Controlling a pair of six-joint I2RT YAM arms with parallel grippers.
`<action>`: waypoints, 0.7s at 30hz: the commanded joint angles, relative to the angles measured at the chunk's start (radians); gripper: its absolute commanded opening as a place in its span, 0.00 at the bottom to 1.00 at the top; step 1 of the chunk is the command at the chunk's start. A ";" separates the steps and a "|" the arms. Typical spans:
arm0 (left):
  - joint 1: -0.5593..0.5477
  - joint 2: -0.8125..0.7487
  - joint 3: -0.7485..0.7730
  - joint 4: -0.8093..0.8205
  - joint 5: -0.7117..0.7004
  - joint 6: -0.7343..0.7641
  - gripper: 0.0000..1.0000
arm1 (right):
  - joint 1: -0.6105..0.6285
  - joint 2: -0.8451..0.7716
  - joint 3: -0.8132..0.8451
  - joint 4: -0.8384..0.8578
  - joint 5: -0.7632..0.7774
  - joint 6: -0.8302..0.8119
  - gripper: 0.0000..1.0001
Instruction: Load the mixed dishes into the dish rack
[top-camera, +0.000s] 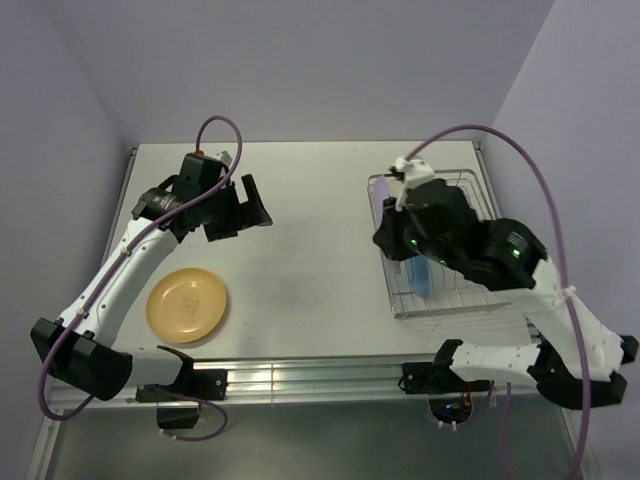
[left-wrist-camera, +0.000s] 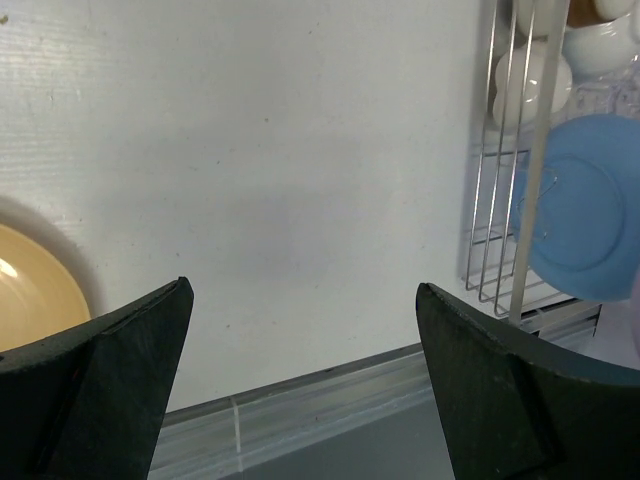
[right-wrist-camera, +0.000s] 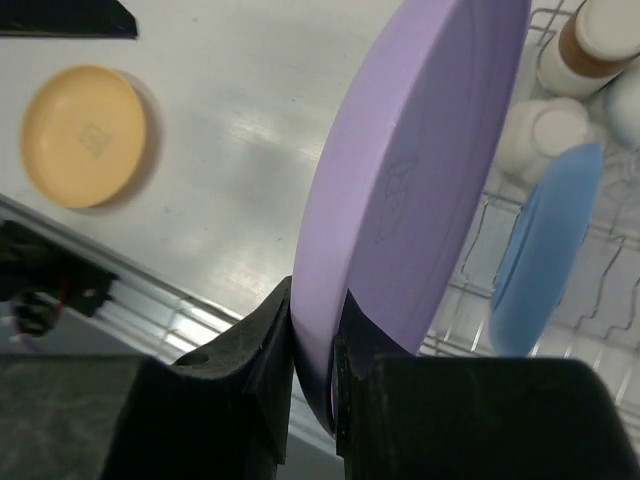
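Observation:
My right gripper (right-wrist-camera: 315, 340) is shut on the rim of the purple plate (right-wrist-camera: 420, 160) and holds it on edge over the left side of the dish rack (right-wrist-camera: 600, 300). In the top view this gripper (top-camera: 400, 240) is above the rack (top-camera: 470, 300), with the purple plate (top-camera: 377, 205) showing beside it. The blue plate (right-wrist-camera: 545, 250) stands upright in the rack (top-camera: 421, 277). The orange-yellow plate (top-camera: 186, 305) lies flat on the table at the left. My left gripper (top-camera: 248, 222) is open and empty above the table, beyond that plate (left-wrist-camera: 30, 290).
A brown cup (right-wrist-camera: 590, 45) and a white bowl (right-wrist-camera: 545, 135) sit in the rack behind the blue plate. In the left wrist view the rack (left-wrist-camera: 495, 200) and blue plate (left-wrist-camera: 585, 210) are at the right. The table's metal front rail (top-camera: 300, 378) runs along the near edge.

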 joint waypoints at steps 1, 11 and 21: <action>-0.001 -0.040 -0.007 0.033 -0.012 -0.003 0.99 | -0.083 -0.062 -0.053 0.035 -0.197 0.033 0.00; -0.002 -0.014 -0.027 0.033 0.003 0.016 0.99 | -0.238 -0.161 -0.252 0.142 -0.364 0.082 0.00; -0.002 -0.024 -0.084 0.035 -0.073 0.080 0.99 | -0.359 -0.181 -0.338 0.162 -0.432 0.008 0.00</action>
